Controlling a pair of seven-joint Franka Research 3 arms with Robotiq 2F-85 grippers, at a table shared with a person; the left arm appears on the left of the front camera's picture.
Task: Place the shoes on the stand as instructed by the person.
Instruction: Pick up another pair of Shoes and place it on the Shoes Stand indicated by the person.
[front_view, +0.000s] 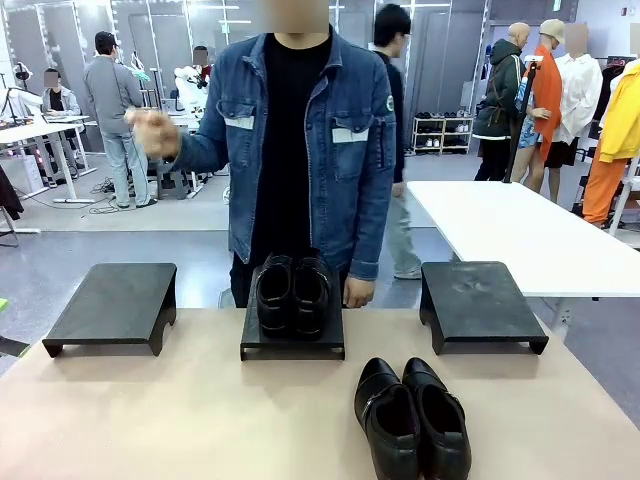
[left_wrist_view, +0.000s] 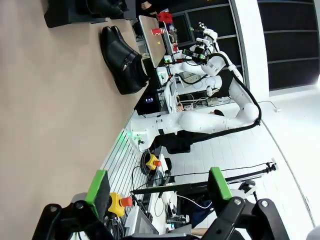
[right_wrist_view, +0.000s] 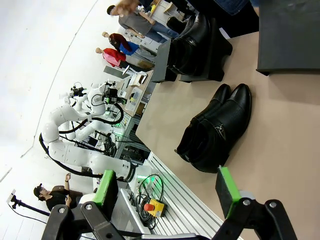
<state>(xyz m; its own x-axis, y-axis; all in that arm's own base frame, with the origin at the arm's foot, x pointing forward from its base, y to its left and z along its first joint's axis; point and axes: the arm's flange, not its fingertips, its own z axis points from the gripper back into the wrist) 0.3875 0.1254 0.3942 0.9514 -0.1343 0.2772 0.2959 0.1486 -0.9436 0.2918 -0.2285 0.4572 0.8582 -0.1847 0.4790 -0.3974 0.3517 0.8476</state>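
Left end effector (left_wrist_view: 157, 184) and right end effector (right_wrist_view: 166, 186) both gape empty; watch the person's raised hand (front_view: 152, 132) for which empty stand (front_view: 480, 303). Best pinch the loose dress shoes (front_view: 412, 418) together at the collars.

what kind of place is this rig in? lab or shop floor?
Probably a robotics lab, not a shop: a white work table on open floor, loose cables on that floor, and an emergency-stop button at the rig.

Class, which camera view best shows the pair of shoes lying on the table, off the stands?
The right wrist view: the loose pair lies whole and large. The front view crops the pair at the bottom edge; the left wrist view shows the pair smaller.
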